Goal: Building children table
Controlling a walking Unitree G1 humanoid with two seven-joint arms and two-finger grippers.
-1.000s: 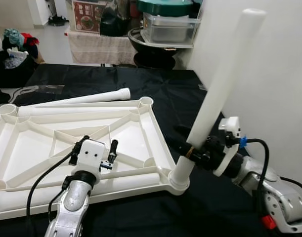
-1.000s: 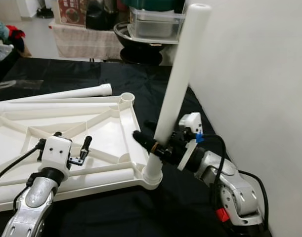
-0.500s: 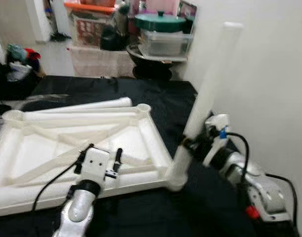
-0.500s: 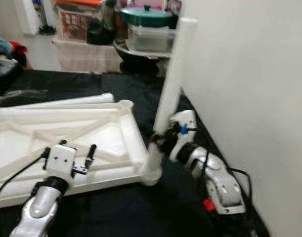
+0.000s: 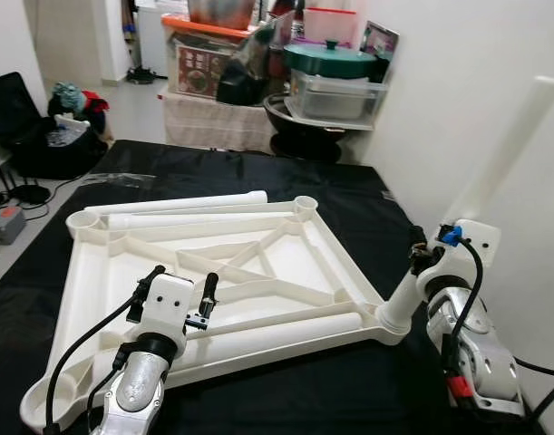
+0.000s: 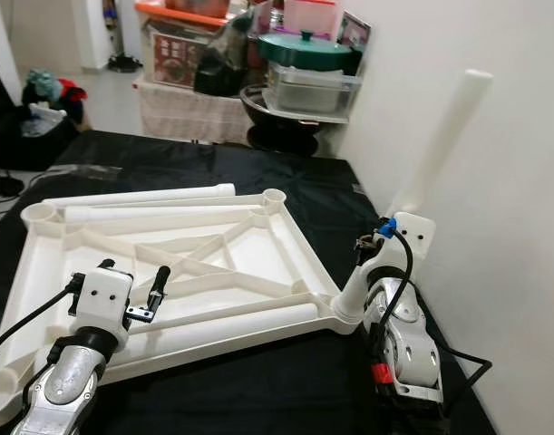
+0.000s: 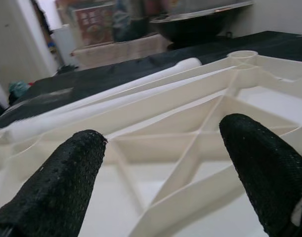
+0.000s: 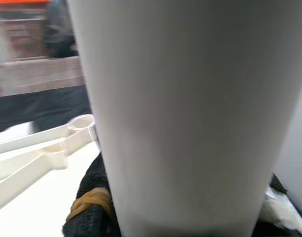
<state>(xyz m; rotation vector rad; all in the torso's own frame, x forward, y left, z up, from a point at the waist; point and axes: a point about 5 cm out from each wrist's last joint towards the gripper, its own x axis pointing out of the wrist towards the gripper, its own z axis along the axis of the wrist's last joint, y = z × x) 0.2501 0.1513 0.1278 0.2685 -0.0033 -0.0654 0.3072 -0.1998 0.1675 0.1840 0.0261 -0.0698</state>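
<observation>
Lying upside down on a black cloth (image 5: 286,181), a white plastic tabletop (image 5: 104,272) shows its ribbed underside and round corner sockets. One white leg (image 5: 481,177) stands in the near right socket (image 5: 392,319), leaning to the right toward the pale wall. One more loose leg lies flat just beyond the tabletop's far edge, and another just inside it.

The right gripper (image 5: 420,263) reaches in from the right and clasps the standing leg low down, just above the socket. In the right wrist view, the leg (image 8: 190,113) is close up, with a black finger (image 8: 91,207) pressed against it and a tan band on that finger.

The left gripper (image 5: 179,283) hovers over the near part of the tabletop, its fingers spread and holding nothing. The left wrist view looks between those fingers (image 7: 57,182) across the ribs to the far socket (image 7: 243,55).

Shelves at the far end hold lidded storage bins (image 5: 335,77).
</observation>
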